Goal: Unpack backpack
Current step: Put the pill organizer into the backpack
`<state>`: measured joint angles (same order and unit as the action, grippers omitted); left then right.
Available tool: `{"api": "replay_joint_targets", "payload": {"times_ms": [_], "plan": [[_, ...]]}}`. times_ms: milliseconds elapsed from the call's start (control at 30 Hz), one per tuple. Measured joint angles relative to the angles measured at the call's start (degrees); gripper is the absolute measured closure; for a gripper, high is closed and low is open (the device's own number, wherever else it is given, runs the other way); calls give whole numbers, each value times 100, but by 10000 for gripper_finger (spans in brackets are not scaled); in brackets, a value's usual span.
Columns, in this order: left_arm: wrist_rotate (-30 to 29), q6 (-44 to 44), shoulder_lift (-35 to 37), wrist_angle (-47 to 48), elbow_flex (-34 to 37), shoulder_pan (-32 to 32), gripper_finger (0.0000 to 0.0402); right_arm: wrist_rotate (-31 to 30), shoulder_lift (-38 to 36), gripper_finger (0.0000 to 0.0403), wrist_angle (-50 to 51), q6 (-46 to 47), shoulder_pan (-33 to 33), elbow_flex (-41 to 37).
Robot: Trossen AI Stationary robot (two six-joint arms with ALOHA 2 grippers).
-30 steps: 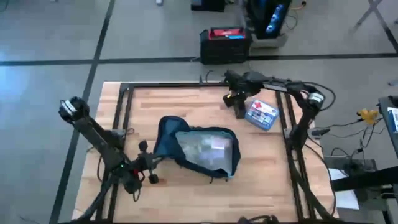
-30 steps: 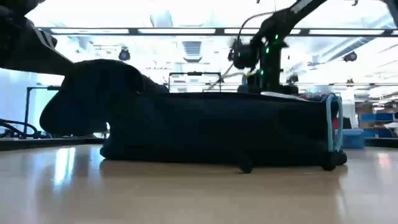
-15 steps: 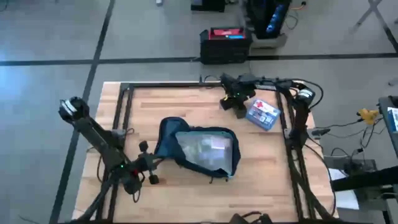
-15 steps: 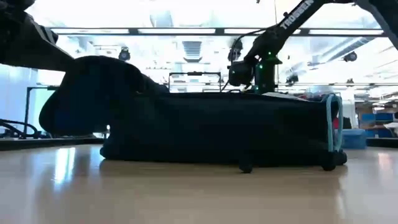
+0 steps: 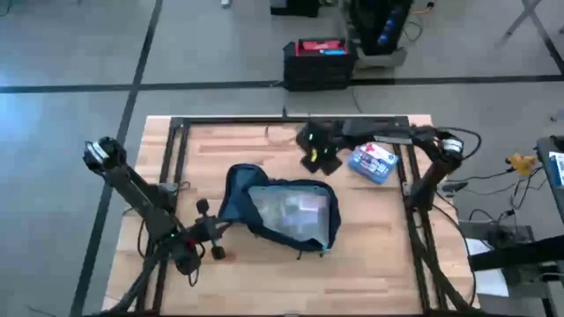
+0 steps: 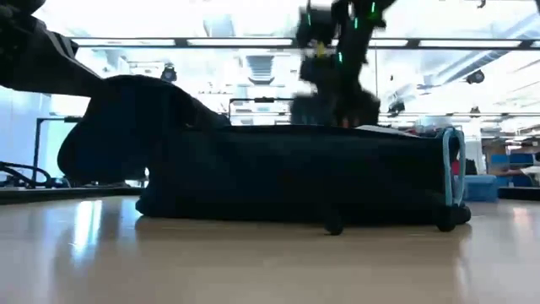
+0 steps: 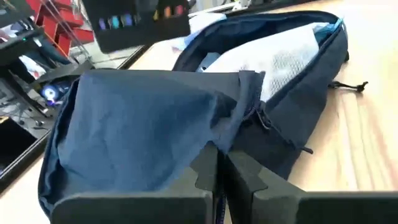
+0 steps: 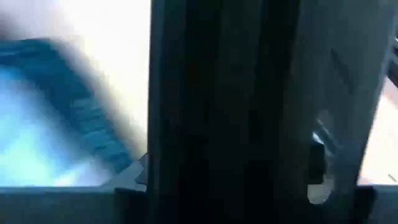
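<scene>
Since the earlier high view, my right gripper (image 5: 315,158) had swung from beside the small blue-and-white flat box (image 5: 371,163) toward the table's middle, leaving the box where it had been set.

High view: dark navy soft fabric backpack (image 5: 280,210) lay open at the centre of the light wooden slatted table (image 5: 370,255), with a clear plastic pouch (image 5: 293,210) of pale contents showing inside it. Right gripper hung over the far part of the table, just beyond the backpack's far edge; box lay near it, toward the table's right side, apart from the bag. Left gripper (image 5: 214,227) sat at the bag's near-left end, on the raised flap. Black case with a red top (image 5: 319,62) stood on the floor beyond the table.

Low view: backpack (image 6: 287,173) lay long and low across the wood, flap lifted at its left end. Right arm appeared blurred above and behind it; I could not tell how its fingers stood.

Left wrist view: left gripper (image 7: 221,177) was clenched on the navy flap fabric (image 7: 137,130) beside the zip, holding it up. White mesh-faced pouch (image 7: 280,59) showed in the opening.

Right wrist view: only a blurred dark shape and blurred blue; nothing I could name.
</scene>
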<state>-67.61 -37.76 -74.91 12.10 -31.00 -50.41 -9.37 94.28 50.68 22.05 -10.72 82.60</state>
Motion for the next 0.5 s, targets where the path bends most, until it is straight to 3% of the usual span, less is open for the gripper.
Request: {"api": "replay_joint_targets", "payload": {"times_ms": [133, 200, 500], "plan": [[-68, 0, 0, 2, 2, 0, 402, -17, 88, 251, -54, 345, 899, 497], [-93, 50, 0, -6, 2, 0, 401, 288, 214, 251, -131, 529, 1124, 694], [-510, 603, 0, -452, -79, -17, 402, 1636, 1149, 251, -1061, 604, 1194, 806]]}}
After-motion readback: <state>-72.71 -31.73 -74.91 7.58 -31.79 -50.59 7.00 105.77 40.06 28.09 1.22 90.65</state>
